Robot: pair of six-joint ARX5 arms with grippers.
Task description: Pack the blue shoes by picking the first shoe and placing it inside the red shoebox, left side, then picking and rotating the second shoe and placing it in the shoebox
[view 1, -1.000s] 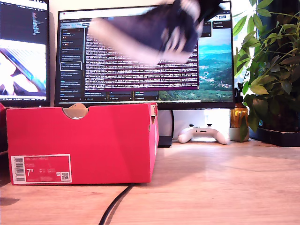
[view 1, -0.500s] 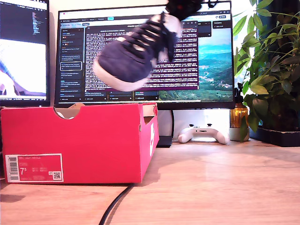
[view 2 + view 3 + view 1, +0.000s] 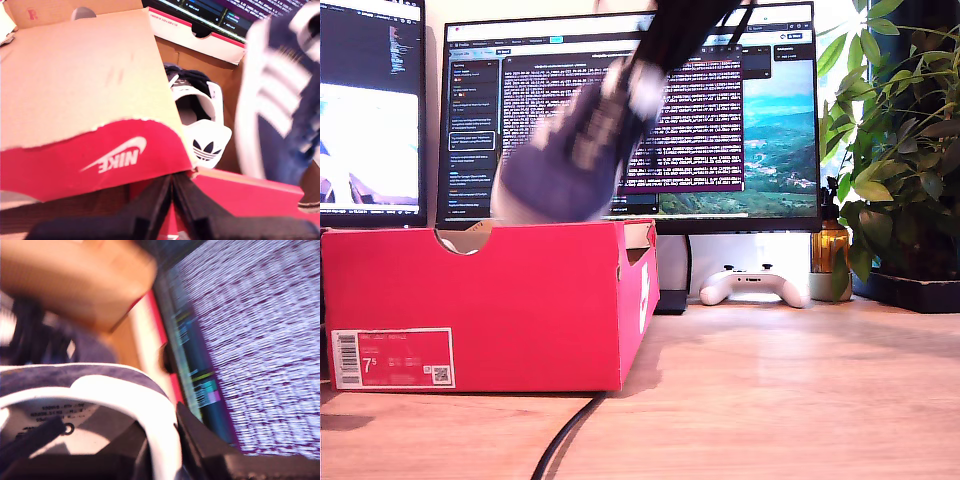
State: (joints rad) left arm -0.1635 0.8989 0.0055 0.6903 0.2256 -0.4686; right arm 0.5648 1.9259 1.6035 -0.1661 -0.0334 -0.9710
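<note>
A shoe (image 3: pixel 570 160) hangs toe-down over the shoebox (image 3: pixel 520 310) at the exterior view's left, another shoe (image 3: pixel 197 117) already inside it. Monitors (image 3: pixel 720 120) stand behind; a game controller (image 3: pixel 753 285) and plant (image 3: pixel 895 140) sit to the right.

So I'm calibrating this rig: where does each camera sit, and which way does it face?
Exterior view: low on the desk, facing the red shoebox side-on with monitors behind; an arm lowers a blurred blue shoe.
First wrist view: on my first gripper, jaws together, looking into the box at the packed shoe.
Second wrist view: on my second gripper, jaws clamping the carried shoe's collar.
All three show the carried shoe and the box.
</note>
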